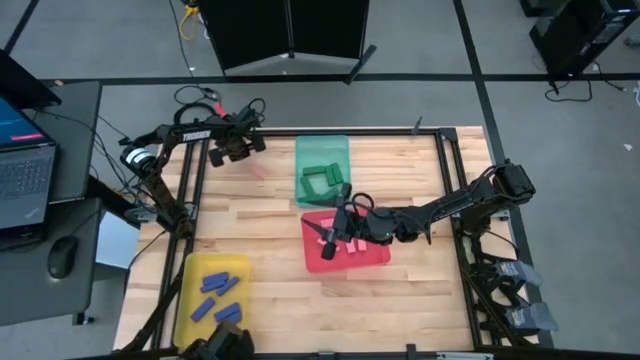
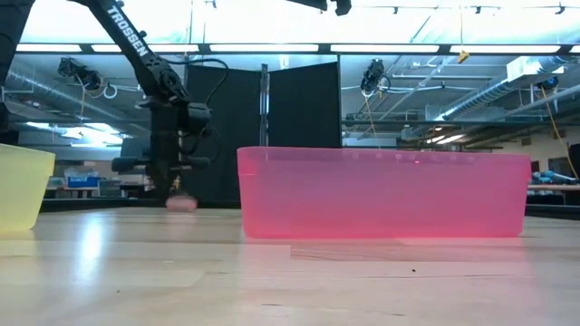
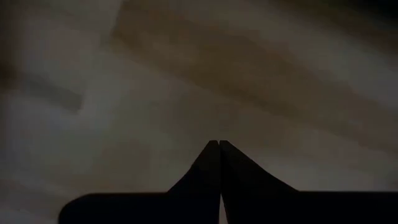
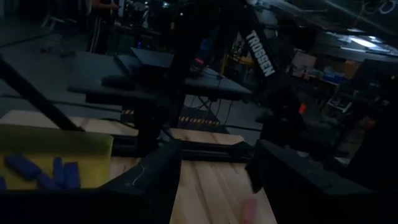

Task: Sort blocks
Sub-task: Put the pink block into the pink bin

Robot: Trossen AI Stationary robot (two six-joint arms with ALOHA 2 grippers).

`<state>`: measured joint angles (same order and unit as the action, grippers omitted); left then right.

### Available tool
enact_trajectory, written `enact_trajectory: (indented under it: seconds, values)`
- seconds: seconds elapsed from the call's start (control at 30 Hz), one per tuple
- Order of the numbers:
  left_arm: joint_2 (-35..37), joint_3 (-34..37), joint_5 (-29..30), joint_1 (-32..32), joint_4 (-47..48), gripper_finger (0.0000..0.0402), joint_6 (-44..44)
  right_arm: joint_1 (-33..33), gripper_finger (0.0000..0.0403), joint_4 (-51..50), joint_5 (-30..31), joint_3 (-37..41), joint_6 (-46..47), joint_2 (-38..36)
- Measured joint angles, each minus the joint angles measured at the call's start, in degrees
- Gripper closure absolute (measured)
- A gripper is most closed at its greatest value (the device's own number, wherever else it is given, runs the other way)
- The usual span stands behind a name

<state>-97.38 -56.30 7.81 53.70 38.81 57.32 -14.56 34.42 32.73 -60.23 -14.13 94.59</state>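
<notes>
A wooden surface [image 1: 270, 300] seen from above carries three trays. A yellow tray [image 1: 186, 290] near the front left corner holds several blue blocks [image 1: 222, 291]. A green tray [image 1: 322, 150] at the back centre holds green blocks [image 1: 320, 182]. A red tray [image 1: 375, 258], just in front of the green one, holds pink blocks [image 1: 326, 240].

The right tool [image 1: 338, 232] hovers over the red tray, its two fingers spread apart with nothing between them.

The left tool [image 1: 240, 146] reaches down to the surface at the back left, beside the green tray. Its fingers are pressed together, as the left wrist view shows. In the low view a single pink block [image 2: 181, 203] lies on the surface directly under the left tool; whether they touch cannot be told.
</notes>
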Motion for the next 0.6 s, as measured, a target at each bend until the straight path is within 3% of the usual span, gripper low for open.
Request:
enact_trajectory:
  seconds: [0.33, 0.5, 0.6]
  values:
    - [0.0, -0.1, -0.2, -1.5, -3.1, 0.0398, -1.4, 0.3, 0.0185, -1.6, 0.0, 0.0, 0.0, 0.0]
    - [0.0, -0.1, -4.8, -4.2, -9.9, 0.0398, -3.2, 1.1, 0.0185, -1.1, -1.2, 0.0, 0.0, 0.0]
    - [0.0, -0.1, -4.8, -5.9, -8.6, 0.0398, -3.4, 1.3, 0.0185, -0.3, -1.3, 0.0, 0.0, 0.0]
